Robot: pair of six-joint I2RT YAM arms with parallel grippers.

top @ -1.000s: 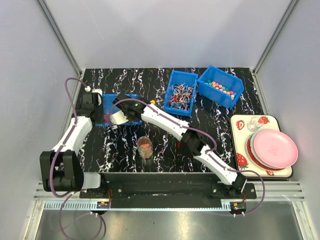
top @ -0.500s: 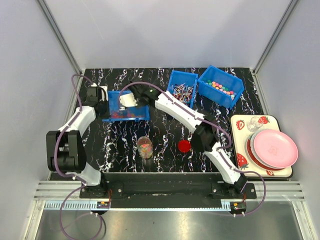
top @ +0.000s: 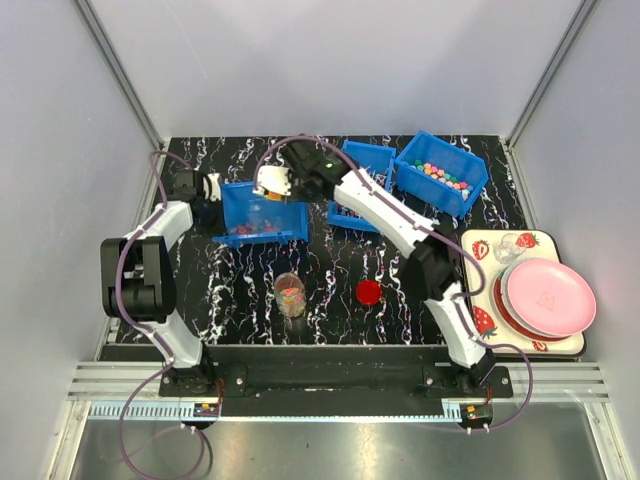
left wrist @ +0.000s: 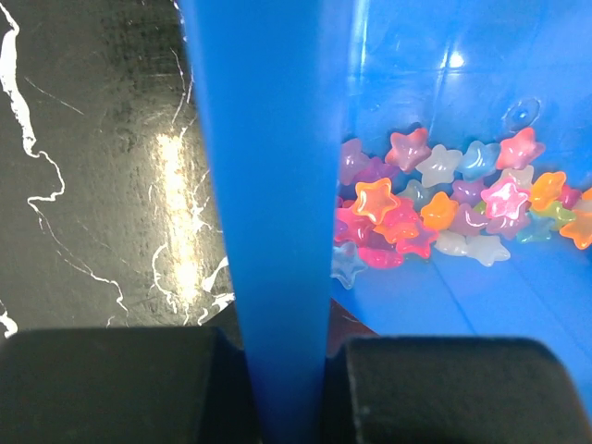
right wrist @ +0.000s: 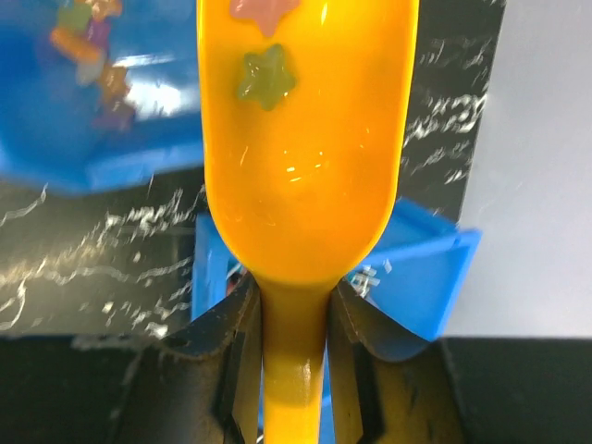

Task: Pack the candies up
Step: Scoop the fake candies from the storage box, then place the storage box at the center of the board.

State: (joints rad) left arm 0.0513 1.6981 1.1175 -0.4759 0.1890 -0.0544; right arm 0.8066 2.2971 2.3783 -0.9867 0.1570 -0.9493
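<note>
My left gripper (top: 213, 190) is shut on the left wall (left wrist: 268, 185) of a blue bin (top: 268, 214) and holds it tipped up. Star-shaped candies (left wrist: 435, 203) in orange, pink, purple and white lie heaped in the bin's low corner (top: 248, 229). My right gripper (top: 290, 181) is shut on the handle of the yellow scoop (right wrist: 305, 148), held above the bin's right side (top: 270, 183). A green star candy (right wrist: 266, 76) and a pink one lie in the scoop's bowl. A small clear jar (top: 291, 295) with some candies stands at the front middle.
A flat red lid (top: 369, 292) lies right of the jar. At the back stand a blue bin of red-and-white wrapped pieces (top: 362, 190) and one of pastel balls (top: 441, 172). A strawberry tray (top: 478, 250) with pink plates is at the right.
The left gripper has dragged the bin right and back and lowered its held side. The right gripper has moved right and back with the scoop, out of the bin's middle.
</note>
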